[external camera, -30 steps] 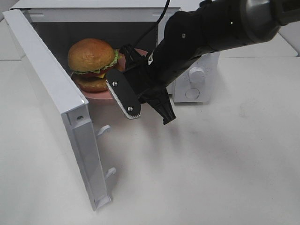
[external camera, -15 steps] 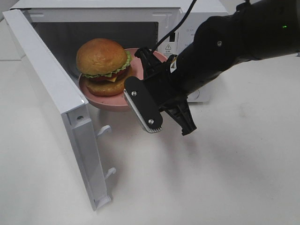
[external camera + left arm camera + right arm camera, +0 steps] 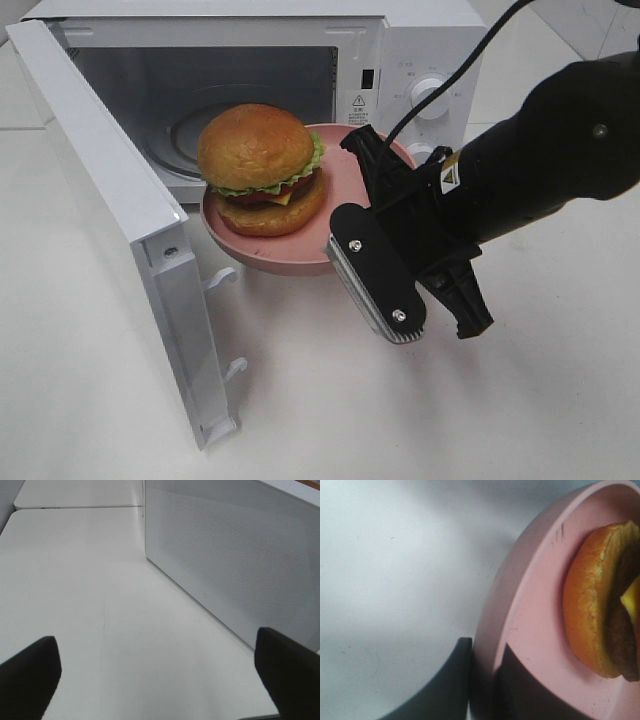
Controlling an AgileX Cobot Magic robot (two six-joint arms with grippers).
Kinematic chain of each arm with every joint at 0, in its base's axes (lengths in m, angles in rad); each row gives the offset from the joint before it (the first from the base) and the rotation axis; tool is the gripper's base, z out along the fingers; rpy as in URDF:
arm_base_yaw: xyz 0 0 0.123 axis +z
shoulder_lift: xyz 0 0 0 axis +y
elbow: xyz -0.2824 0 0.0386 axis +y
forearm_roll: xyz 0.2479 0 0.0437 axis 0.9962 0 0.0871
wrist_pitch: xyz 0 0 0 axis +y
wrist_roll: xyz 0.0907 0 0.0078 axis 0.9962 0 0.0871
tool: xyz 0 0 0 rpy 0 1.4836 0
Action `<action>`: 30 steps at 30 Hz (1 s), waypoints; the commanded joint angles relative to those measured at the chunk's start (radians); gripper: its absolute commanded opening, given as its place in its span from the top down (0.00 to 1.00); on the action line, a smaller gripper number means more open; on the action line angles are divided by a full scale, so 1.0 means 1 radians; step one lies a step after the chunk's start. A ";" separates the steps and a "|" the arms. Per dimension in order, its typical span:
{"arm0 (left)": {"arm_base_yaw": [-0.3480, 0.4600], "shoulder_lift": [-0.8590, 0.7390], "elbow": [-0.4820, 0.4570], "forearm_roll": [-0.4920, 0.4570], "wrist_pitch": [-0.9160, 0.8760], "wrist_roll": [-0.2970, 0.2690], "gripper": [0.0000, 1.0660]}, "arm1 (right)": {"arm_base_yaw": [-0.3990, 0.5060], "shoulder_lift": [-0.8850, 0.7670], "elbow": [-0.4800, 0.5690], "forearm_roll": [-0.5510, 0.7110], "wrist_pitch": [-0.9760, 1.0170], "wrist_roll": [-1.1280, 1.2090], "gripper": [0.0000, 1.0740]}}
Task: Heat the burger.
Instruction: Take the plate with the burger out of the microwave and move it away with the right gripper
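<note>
Counting what you have in the high view: one white box-shaped microwave oven (image 3: pixel 400 60) across the upper part of the frame, its one white door (image 3: pixel 110 220) swung open down the left side, two round white control knobs (image 3: pixel 432 92) on its panel at upper right, one round pink plate (image 3: pixel 345 185), and one round hamburger with glossy golden-brown buns, green lettuce frill, red tomato and yellow cheese (image 3: pixel 262 168). All of it stands on or over the one white table (image 3: pixel 520 400).

Your burger sits on the left part of the plate, at centre frame, just in front of the oven's open cavity and outside it. Your black right gripper (image 3: pixel 378 190) is clamped on the plate's right rim; the right wrist view shows one finger (image 3: pixel 442 685) under the rim and one on top, close together with the pink edge between them. Your black left gripper (image 3: pixel 160 672) is out of the high view; in its own wrist view the two fingers stand wide apart at the lower corners of the frame with nothing between them, over bare table beside the door's perforated white face.

Compared with a second ago, the plate and burger have come from inside the cavity at upper left, rightward and down the frame, and the right arm has drawn back toward the right edge with them. The door has not moved.
</note>
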 commanded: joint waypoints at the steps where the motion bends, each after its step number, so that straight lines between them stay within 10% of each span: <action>1: 0.005 -0.020 0.003 -0.001 -0.008 0.001 0.05 | 0.002 -0.050 0.015 0.010 -0.067 0.013 1.00; 30: 0.005 -0.020 0.003 -0.001 -0.008 0.001 0.05 | 0.002 -0.420 0.307 0.002 -0.027 0.094 0.99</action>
